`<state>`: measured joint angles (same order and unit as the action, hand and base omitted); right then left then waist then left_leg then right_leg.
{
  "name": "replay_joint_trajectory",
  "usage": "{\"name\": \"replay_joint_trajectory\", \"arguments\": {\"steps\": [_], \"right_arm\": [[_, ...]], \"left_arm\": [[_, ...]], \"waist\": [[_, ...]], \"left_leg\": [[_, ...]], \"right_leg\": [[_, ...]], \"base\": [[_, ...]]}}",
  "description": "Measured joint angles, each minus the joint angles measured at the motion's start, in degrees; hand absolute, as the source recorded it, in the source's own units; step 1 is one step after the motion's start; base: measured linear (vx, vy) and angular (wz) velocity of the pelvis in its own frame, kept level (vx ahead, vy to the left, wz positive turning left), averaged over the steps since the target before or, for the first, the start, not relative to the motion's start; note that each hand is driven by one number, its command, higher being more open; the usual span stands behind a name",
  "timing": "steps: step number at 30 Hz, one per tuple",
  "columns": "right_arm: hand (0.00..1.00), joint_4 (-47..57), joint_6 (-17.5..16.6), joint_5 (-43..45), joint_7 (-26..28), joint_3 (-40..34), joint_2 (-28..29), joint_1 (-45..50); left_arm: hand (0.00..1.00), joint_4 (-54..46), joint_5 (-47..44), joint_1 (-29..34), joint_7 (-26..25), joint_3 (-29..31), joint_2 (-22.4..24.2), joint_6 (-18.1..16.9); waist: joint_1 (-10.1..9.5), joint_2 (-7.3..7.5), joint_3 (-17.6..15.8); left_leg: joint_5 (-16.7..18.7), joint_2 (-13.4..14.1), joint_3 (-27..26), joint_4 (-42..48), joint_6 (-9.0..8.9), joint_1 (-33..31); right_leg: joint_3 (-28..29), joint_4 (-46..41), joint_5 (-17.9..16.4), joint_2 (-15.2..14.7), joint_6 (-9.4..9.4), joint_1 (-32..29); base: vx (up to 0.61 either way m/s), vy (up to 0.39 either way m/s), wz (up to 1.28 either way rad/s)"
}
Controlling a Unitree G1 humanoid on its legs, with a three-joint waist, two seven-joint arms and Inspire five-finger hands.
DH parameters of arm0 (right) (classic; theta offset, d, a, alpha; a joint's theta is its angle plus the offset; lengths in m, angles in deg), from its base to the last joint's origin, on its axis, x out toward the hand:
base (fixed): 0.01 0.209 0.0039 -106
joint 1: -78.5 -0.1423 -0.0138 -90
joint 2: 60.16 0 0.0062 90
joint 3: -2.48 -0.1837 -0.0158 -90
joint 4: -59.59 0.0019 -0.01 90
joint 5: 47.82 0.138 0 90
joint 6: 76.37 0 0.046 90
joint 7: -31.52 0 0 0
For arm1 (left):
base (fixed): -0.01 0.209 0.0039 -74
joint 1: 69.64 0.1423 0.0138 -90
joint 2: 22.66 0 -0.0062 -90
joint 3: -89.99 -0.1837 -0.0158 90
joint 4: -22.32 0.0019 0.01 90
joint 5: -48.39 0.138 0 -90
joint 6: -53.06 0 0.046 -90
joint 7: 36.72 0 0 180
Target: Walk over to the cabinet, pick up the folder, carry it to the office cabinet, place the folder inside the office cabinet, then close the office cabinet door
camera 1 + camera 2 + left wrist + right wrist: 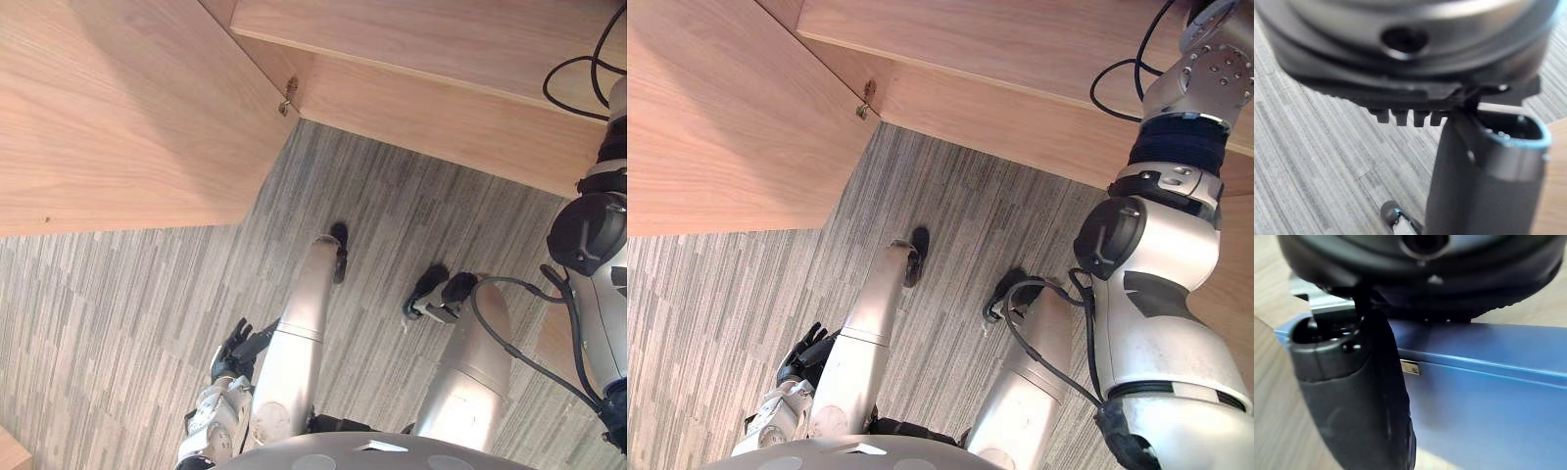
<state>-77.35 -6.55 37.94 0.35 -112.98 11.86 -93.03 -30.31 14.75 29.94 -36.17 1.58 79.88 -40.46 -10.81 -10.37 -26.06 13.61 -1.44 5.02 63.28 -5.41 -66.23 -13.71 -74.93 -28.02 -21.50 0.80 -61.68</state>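
Our right hand (1352,396) thumb-pinches the flat glossy blue folder (1488,401); fingers behind it hidden. Thin grip, so we risk it pivoting out. Left hand (233,354) hangs relaxed.

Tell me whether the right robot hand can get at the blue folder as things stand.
Yes: the right robot hand is already gripping the blue folder.

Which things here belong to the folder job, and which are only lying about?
For the job: blue folder; right hand holding it; open cabinet door; cabinet.
Just there: carpet floor; left hand, idle and low by the floor.
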Motion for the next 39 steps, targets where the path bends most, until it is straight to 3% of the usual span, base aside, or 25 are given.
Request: {"name": "replay_joint_trajectory", "arguments": {"steps": [6, 12, 16, 24, 30, 36, 39], "right_arm": [[1.0, 0.0, 0.9, -1.1, 1.1, -0.4, 1.4, 1.2], [1.0, 0.6, 0.3, -2.2, 3.0, -4.1, 7.8, 6.3], [1.0, 0.7, -0.6, -2.2, 3.1, -5.5, 12.8, 9.3], [1.0, 0.5, 2.1, -4.5, 3.7, -4.5, 16.9, 15.3], [1.0, -3.8, 7.8, -9.0, 5.6, -0.8, 16.8, 17.7], [1.0, -11.8, 22.6, -27.6, 12.1, 10.2, 11.0, 16.9], [1.0, -15.0, 29.6, -44.9, 21.8, 17.4, 6.1, 15.3]], "left_arm": [[1.0, 1.0, 0.0, -0.2, 0.0, 1.9, 0.4, 0.0], [1.0, 2.6, 0.0, -0.4, -0.1, 2.9, 0.5, 0.0], [1.0, 2.6, 0.0, -0.4, -0.1, 3.2, 0.5, 0.0], [1.0, 4.4, 0.0, -0.4, 0.1, 5.0, 1.4, 0.0], [1.0, 7.3, 0.0, -0.2, 0.6, 6.2, 1.5, 0.0], [1.0, 8.2, 0.1, 0.0, 2.2, 6.8, 1.5, 0.0], [1.0, 8.3, 0.6, 0.3, 4.6, 9.0, 1.3, 0.0]], "waist": [[-0.02, -0.22, 0.3], [-0.34, -0.33, 4.2], [-0.4, -0.11, 5.0], [-0.23, 1.55, 7.1], [0.15, 3.9, 9.5], [0.31, 4.29, 10.6], [0.41, 4.31, 10.6]], "left_leg": [[0.0, 0.2, 0.4, -1.0, -0.24, 3.0], [0.1, 0.4, 0.9, -3.2, -0.44, 6.0], [0.8, 1.2, 0.9, -3.8, -0.71, 8.7], [0.9, 1.8, 0.2, -7.2, -0.71, 14.1], [-0.2, 2.1, -0.7, -13.2, 0.01, 18.8], [-1.0, 2.3, -1.9, -17.0, 0.84, 21.1], [-1.3, 2.4, -2.6, -17.7, 1.26, 21.2]], "right_leg": [[-0.6, 1.4, 0.0, 0.6, -0.01, 3.3], [-2.0, 4.0, 0.0, 0.9, -0.01, 7.0], [-2.3, 5.4, 0.0, 1.8, 0.02, 9.9], [-2.7, 9.2, 0.4, 2.4, -0.2, 15.1], [-3.6, 14.8, 2.0, 2.7, -0.53, 19.3], [-4.2, 19.5, 3.8, 2.8, -1.38, 21.9], [-4.3, 21.1, 4.5, 2.9, -1.98, 22.5]], "base": [[-0.03, 0.068, -0.01], [0.0, 0.074, 0.02], [0.04, 0.056, -0.09], [0.05, 0.043, -0.04], [0.09, 0.023, 0.0], [0.11, 0.039, -0.01], [0.08, 0.056, -0.01]]}}
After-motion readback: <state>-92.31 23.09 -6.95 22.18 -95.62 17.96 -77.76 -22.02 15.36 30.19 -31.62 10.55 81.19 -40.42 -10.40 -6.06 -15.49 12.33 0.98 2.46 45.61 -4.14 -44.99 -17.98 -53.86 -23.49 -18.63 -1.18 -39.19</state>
